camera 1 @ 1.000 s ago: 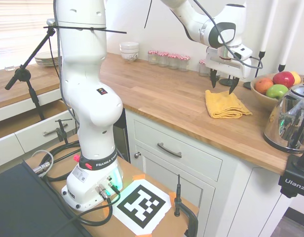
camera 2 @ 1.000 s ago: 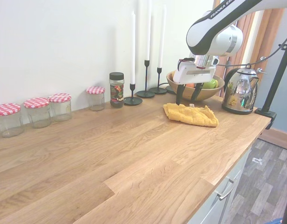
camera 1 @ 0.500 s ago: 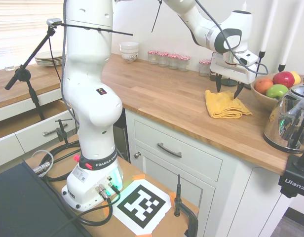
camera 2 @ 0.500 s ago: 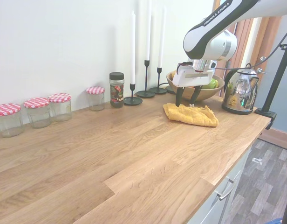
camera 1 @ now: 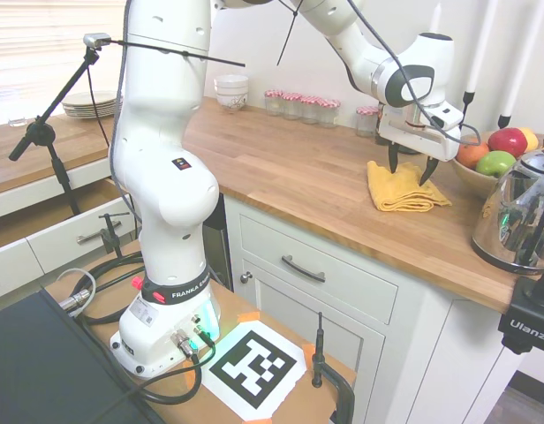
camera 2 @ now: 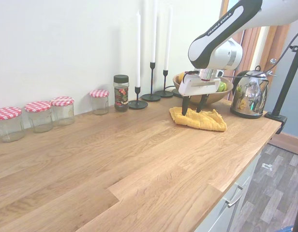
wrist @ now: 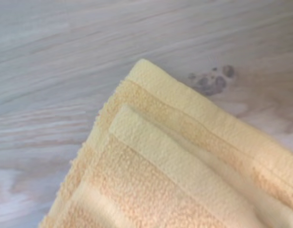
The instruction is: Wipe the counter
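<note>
Yellow cloth: a folded terry towel [camera 1: 403, 186] lies on the counter [camera 1: 290, 172], set back from its front edge, between the fruit bowl [camera 1: 472, 176] and the open stretch of wood.
My gripper: my gripper [camera 1: 410, 168] stands upright over the towel's back part, jaws spread wide, gripping nothing.
My fingers: the two dark fingertips [camera 2: 185, 106] are both over the cloth's back part, tips down at the level of the fabric; I cannot tell if they press into it.
Wrist view: a folded corner of the towel [wrist: 175, 166] with layered hems, pale wood grain around it and a small dark knot mark [wrist: 210, 79] just beside the corner.
Counter: warm-brown butcher-block planks on white cabinets [camera 1: 316, 291] with metal bar handles.
Along the wall: jars with red-checked lids [camera 2: 38, 115], a dark-lidded spice jar [camera 2: 121, 93], white candles in black holders [camera 2: 151, 72].
Far end: the bowl holds apples; a shiny kettle [camera 1: 521, 216] stands beside it.
Room: stacked white bowls [camera 1: 231, 91] and plates [camera 1: 86, 104] lie further off by a window with blinds.
</note>
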### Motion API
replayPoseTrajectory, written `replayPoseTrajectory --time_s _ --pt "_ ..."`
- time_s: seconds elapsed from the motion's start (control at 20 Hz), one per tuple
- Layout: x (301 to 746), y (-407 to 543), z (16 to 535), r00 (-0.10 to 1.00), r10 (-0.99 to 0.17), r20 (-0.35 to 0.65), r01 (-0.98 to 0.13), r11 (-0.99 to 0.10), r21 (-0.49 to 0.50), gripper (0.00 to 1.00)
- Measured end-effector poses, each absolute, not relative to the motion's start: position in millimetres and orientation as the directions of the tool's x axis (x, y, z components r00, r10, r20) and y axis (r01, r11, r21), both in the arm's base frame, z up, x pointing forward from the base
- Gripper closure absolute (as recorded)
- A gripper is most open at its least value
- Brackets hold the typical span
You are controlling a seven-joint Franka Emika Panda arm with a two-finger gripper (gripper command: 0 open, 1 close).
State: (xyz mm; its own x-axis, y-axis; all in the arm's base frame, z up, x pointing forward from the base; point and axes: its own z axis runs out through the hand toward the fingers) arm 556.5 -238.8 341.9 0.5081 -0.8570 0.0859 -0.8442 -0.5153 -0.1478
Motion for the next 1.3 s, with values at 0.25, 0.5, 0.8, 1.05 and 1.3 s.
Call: replayPoseTrajectory --time_s 0.25,0.5,0.8,1.05,1.3 --pt "563 -238 337 0.510 -0.856 0.090 -0.843 -0.518 -0.148 0.00" --pt "566 -241 334 0.509 -0.856 0.088 -0.844 -0.516 -0.144 1.00" --pt "566 -246 333 0.502 -0.860 0.090 -0.848 -0.510 -0.143 1.00" --pt "563 -254 332 0.487 -0.868 0.093 -0.856 -0.496 -0.145 1.00" --pt "561 -259 331 0.476 -0.874 0.100 -0.861 -0.486 -0.150 1.00"
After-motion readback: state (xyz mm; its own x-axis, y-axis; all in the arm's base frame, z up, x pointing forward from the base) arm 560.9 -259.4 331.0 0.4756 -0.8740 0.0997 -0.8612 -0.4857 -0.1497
